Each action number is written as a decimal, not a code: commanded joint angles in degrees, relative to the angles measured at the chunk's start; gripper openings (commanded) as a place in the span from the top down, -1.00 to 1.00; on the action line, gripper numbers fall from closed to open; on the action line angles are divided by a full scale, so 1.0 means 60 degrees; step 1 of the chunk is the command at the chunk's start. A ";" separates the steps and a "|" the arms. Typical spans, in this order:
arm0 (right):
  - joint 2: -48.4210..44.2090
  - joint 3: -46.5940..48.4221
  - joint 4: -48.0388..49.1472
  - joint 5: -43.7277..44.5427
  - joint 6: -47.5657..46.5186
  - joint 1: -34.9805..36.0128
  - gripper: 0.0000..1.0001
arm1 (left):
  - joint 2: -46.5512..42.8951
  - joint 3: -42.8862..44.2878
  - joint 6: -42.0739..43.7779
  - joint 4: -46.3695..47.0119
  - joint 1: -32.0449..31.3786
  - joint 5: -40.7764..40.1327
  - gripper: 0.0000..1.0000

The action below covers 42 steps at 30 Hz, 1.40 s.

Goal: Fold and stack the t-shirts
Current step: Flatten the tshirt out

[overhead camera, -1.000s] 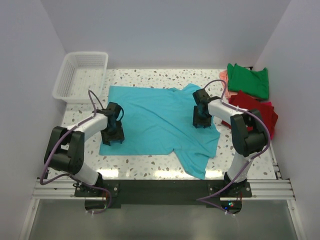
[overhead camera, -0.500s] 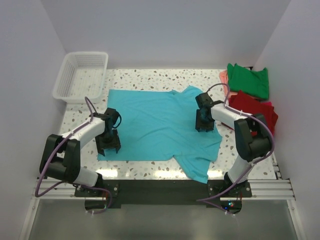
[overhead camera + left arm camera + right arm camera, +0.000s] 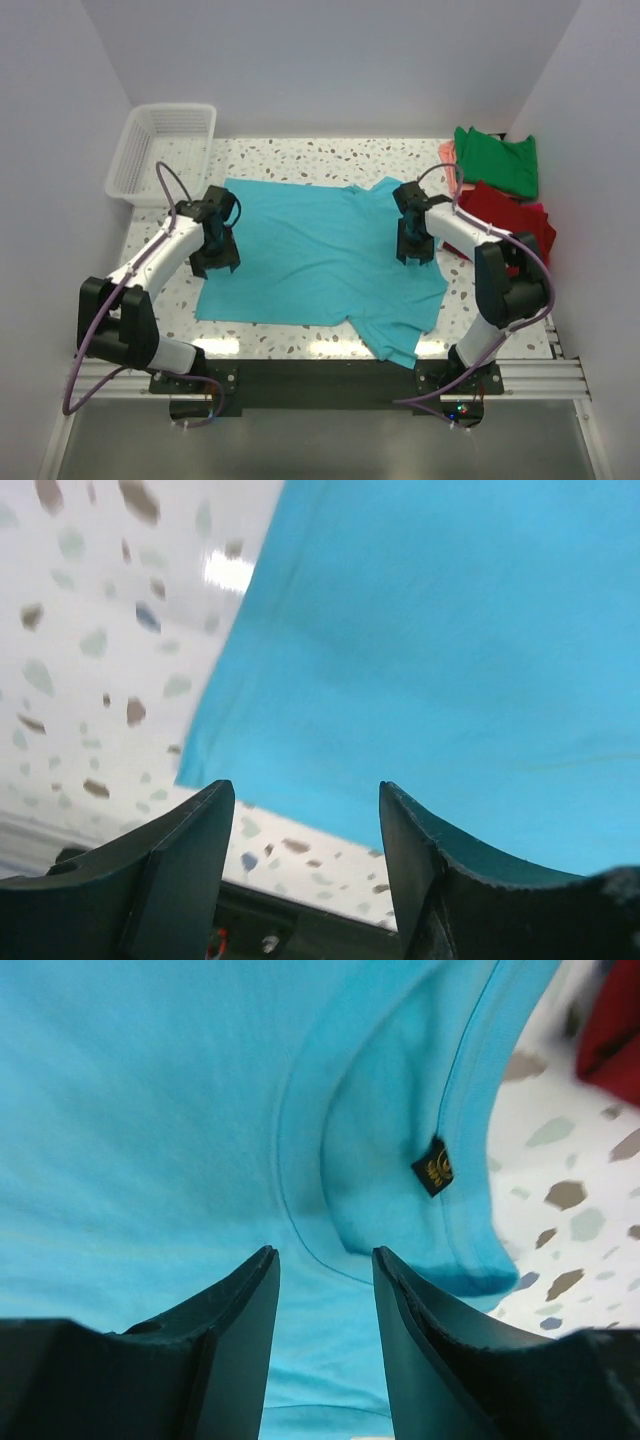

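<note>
Turquoise t-shirt [image 3: 320,250] lies flatter now. Your left gripper [image 3: 214,265] has moved up along its left edge and your right gripper [image 3: 415,255] is still near the collar [image 3: 462,1120]. Both stand spread and empty, so I think the folding has not begun.

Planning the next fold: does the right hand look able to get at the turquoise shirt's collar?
Probably yes: the right hand hangs open directly over the collar of the shirt, and nothing lies between them.

I see bare tabletop [image 3: 300,155] beyond the turquoise shirt [image 3: 310,250]; basket [image 3: 160,150] blocks far left, red shirt [image 3: 515,225] and green shirt [image 3: 497,160] crowd the right.
</note>
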 commanded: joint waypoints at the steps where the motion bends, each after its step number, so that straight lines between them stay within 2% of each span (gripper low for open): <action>1: -0.0384 0.1725 -0.0592 0.0705 -0.0185 -0.0073 0.05 | 0.0229 0.2342 0.0112 0.0570 -0.0047 -0.0757 -0.30; 7: 0.0434 0.3483 0.0021 0.0677 -0.0258 -0.0614 -0.02 | 0.2159 0.4029 0.0404 0.2371 0.0186 -0.0363 -0.31; 11: 0.1910 0.5003 0.0664 -0.0069 -0.0345 -0.1360 -0.01 | 0.3569 0.4925 0.0815 0.3383 0.0450 -0.0010 -0.29; 17: 0.3802 0.6966 0.1502 -0.0715 -0.1063 -0.1553 0.02 | 0.4976 0.5512 0.1211 0.4950 0.0919 0.0473 -0.29; 19: 0.4404 0.7234 0.1822 -0.0657 -0.1181 -0.1538 0.03 | 0.5371 0.5600 0.1254 0.5449 0.1021 0.0547 -0.29; 25: 0.4786 0.6942 0.3228 -0.0686 -0.1371 -0.1553 0.03 | 0.6265 0.5805 0.1488 0.6386 0.1051 -0.0067 -0.29; 28: 0.5063 0.7190 0.3333 -0.0803 -0.1561 -0.1553 0.03 | 0.6776 0.6258 0.1620 0.6490 0.1051 -0.0419 -0.30; 38: 0.6234 0.9092 0.2880 -0.1330 -0.2073 -0.1553 0.01 | 0.8668 0.8690 0.1474 0.5378 0.1080 -0.1532 -0.31; 42: 0.6952 1.0089 0.2295 -0.1506 -0.2308 -0.1538 0.00 | 0.9224 0.9437 0.1445 0.5011 0.1124 -0.1489 -0.32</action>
